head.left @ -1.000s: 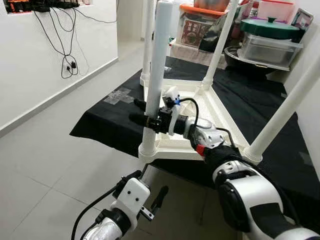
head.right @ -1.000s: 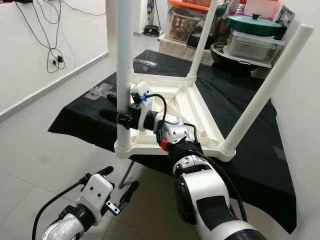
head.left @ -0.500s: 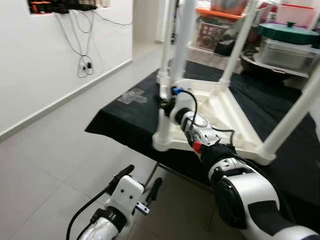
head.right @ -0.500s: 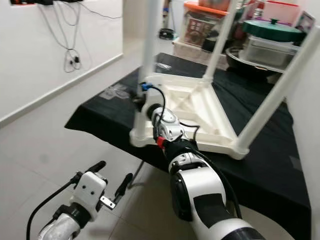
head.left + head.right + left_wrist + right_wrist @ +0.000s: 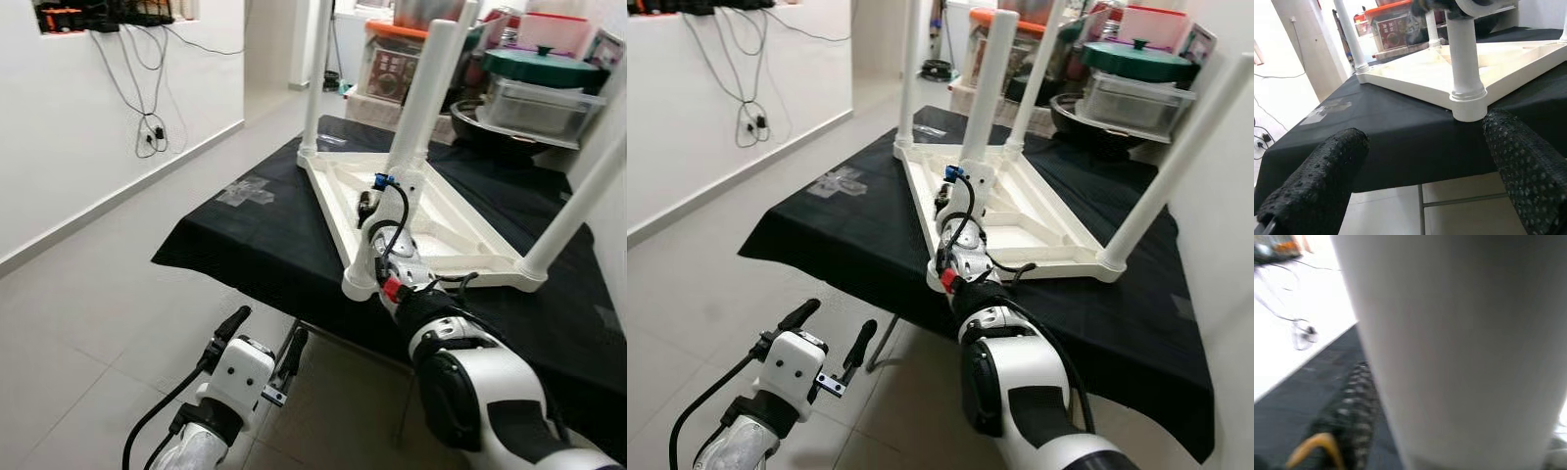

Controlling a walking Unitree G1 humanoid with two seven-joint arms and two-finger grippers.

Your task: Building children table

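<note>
Right tool (image 5: 364, 208) reaches forward from the silver arm and sits against the nearest leg (image 5: 416, 93) of the white children's table (image 5: 446, 220); fingers hidden behind the wrist and the leg, so cannot tell from the head views whether they clamp it. Children's table lies upside down on the black-draped surface (image 5: 260, 240), four white legs pointing up, near corner socket at the surface's front edge. Left tool (image 5: 260, 345) is held level, higher than the surface and in front of it, fingers spread, holding nothing. Storage boxes and a green-lidded pot (image 5: 539, 64) stand behind the surface; cables (image 5: 147, 108) hang on the white wall to the left.

Left wrist view: both black studded fingers (image 5: 1317, 181) wide apart, nothing between them. Beyond them the front edge of the black surface, with the corner socket and leg base (image 5: 1465, 73) of the upturned table standing on it.

Right wrist view: white leg (image 5: 1459, 347) very close, blurred. One black studded finger (image 5: 1352, 416) lies alongside the leg, touching or nearly so; second finger hidden, so grip cannot be confirmed.
</note>
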